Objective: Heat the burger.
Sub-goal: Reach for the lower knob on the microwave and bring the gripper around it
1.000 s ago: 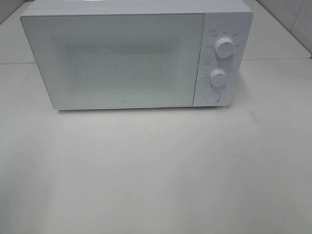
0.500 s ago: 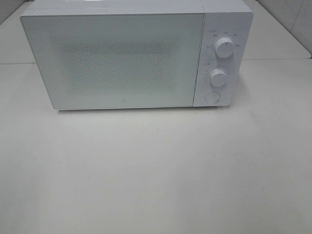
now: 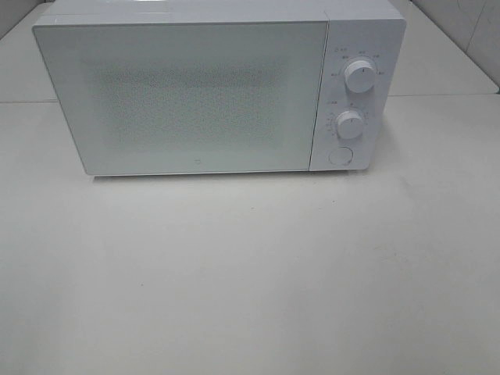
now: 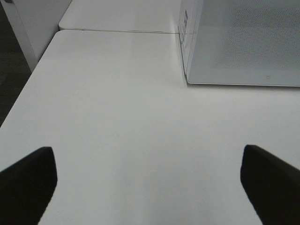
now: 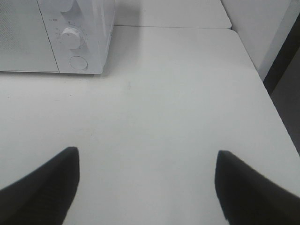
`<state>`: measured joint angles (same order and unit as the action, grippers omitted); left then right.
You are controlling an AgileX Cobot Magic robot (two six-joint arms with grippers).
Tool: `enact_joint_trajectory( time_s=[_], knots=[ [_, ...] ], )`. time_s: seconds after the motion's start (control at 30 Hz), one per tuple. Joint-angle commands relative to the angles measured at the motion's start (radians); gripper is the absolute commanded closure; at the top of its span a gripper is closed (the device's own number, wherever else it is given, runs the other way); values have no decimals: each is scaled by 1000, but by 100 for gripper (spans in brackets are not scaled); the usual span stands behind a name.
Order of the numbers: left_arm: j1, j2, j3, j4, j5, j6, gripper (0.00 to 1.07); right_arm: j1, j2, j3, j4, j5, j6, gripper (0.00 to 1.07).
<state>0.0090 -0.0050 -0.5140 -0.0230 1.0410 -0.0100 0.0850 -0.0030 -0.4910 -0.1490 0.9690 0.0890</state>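
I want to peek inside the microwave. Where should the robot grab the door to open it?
The door is flat, with no handle showing, so there is nothing to pinch from the front. Probably the right gripper should push the round button under the two knobs, coming straight at the front, then hook the door's edge nearest that button.
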Motion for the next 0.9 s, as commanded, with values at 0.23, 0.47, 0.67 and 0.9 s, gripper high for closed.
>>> enact_joint_trajectory(
  time_s=[0.23,0.47,0.67,0.9],
  knots=[
    [3,-23,3,-2,-7,2,6,-1,-27,0,-1,-6,12,32],
    [3,-23,3,-2,-7,2,6,0,-26,-26,3,-38,11,32],
    [3,-21,3,-2,-7,2,6,0,57,-45,-5,-160,-23,24],
    [3,-17,3,-2,-7,2,6,0,115,-33,-25,-332,-22,27]
  ],
)
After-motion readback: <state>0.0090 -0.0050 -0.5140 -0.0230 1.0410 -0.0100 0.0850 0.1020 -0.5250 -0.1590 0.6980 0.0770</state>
